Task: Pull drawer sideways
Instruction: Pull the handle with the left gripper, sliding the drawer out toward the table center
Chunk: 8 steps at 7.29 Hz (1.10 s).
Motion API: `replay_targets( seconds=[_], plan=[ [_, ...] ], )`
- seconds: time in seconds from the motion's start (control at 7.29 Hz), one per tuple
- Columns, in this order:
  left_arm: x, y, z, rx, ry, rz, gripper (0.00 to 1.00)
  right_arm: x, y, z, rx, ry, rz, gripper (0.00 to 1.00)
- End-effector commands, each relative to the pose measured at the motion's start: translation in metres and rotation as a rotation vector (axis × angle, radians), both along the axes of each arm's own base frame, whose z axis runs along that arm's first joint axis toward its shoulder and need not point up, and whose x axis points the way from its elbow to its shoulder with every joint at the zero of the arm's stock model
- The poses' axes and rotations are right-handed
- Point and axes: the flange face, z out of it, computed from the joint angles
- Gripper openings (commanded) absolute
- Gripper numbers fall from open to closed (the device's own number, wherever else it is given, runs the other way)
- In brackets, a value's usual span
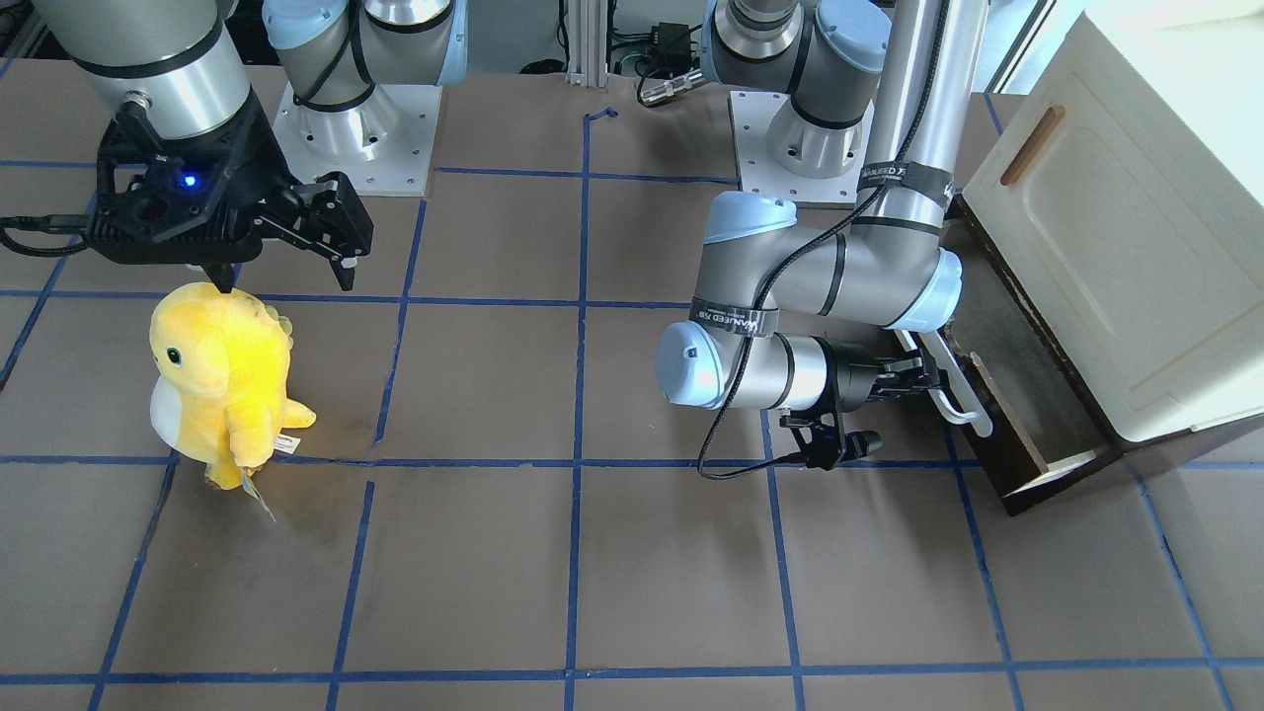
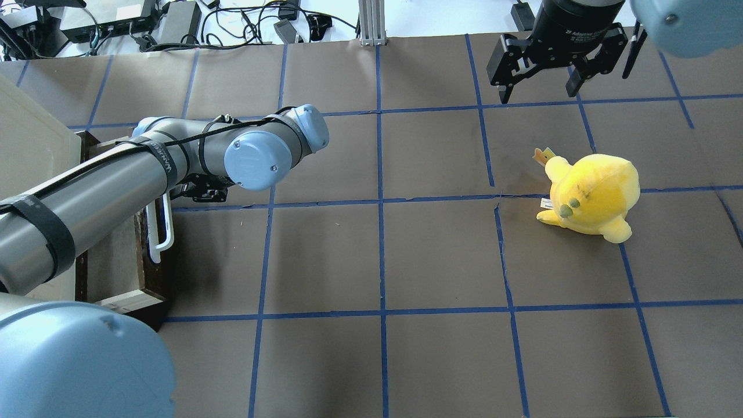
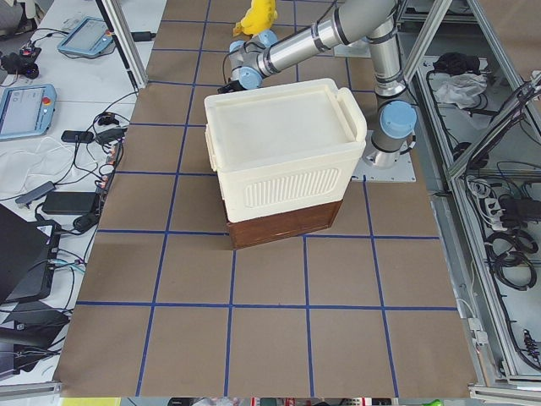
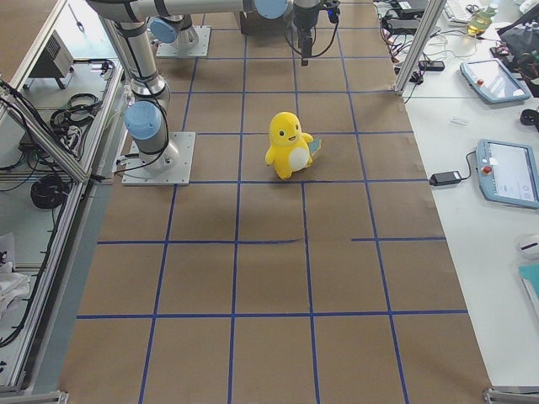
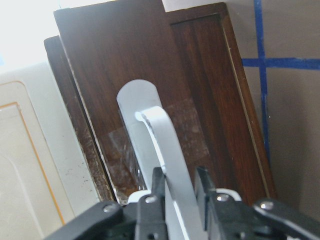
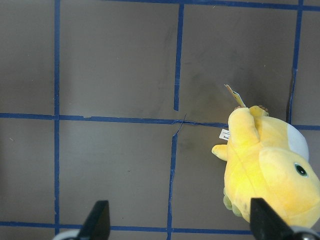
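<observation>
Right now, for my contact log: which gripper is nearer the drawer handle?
Left. The left gripper is shut on the handle; the right gripper hangs open far off, by the plush.

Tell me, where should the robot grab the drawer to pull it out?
By the long white bar handle on the dark front of the drawer, coming from the open table side. The bar stands off the wood, so fingers fit on both sides of it, just as the left gripper grips it now.

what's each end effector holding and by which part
Left end effector grips the drawer by its white bar handle. Right end effector is open, holding nothing.
</observation>
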Motion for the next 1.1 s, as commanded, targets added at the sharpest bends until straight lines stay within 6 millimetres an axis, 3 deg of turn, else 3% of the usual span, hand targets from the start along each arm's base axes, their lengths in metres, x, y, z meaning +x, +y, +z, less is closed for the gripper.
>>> replay_targets(
  seconds=[0.0, 0.27, 0.69, 0.96],
  plan=[
    [-0.008, -0.001, 0.004, -0.009, 0.017, 0.000, 0.24, 0.000, 0.000, 0.000, 0.000, 0.000, 0.001, 1.00],
    [-0.022, 0.003, 0.005, 0.008, 0.020, -0.034, 0.25, 0.000, 0.000, 0.000, 0.000, 0.000, 0.000, 1.00],
    [-0.023, 0.003, 0.004, 0.010, 0.020, -0.035, 0.26, 0.000, 0.000, 0.000, 0.000, 0.000, 0.000, 1.00],
    [-0.023, 0.003, 0.004, 0.018, 0.019, -0.040, 0.35, 0.000, 0.000, 0.000, 0.000, 0.000, 0.000, 1.00]
  ],
)
